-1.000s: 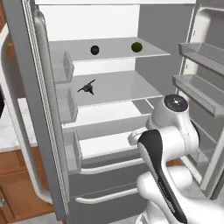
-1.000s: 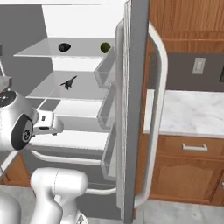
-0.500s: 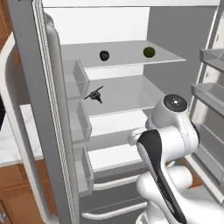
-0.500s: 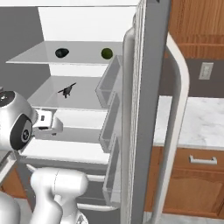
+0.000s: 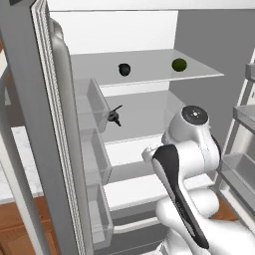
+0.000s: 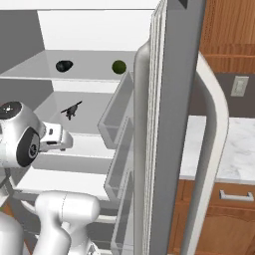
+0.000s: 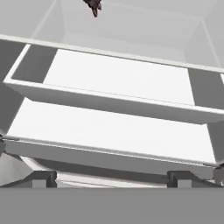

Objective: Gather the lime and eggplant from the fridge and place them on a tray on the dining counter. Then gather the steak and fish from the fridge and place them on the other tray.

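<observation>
Risking a shelf-edge knock: gripper (image 7: 112, 177), jaws apart and empty, sits well below lime (image 5: 179, 64) and eggplant (image 5: 124, 69).

In the right base view a wall counter (image 6: 235, 149) with a white, grey-veined marble top runs along the right side. Under it sits a wooden base cabinet (image 6: 226, 231), whose drawer front carries a pale horizontal bar handle (image 6: 237, 196). Above the counter a dark backsplash (image 6: 249, 105) holds a white wall outlet (image 6: 239, 85), and a wooden upper cabinet (image 6: 229, 30) hangs over that. In the left base view another stretch of white marble countertop (image 5: 31, 154) shows at the left edge, with brown wooden cabinet fronts (image 5: 7, 229) below it
</observation>
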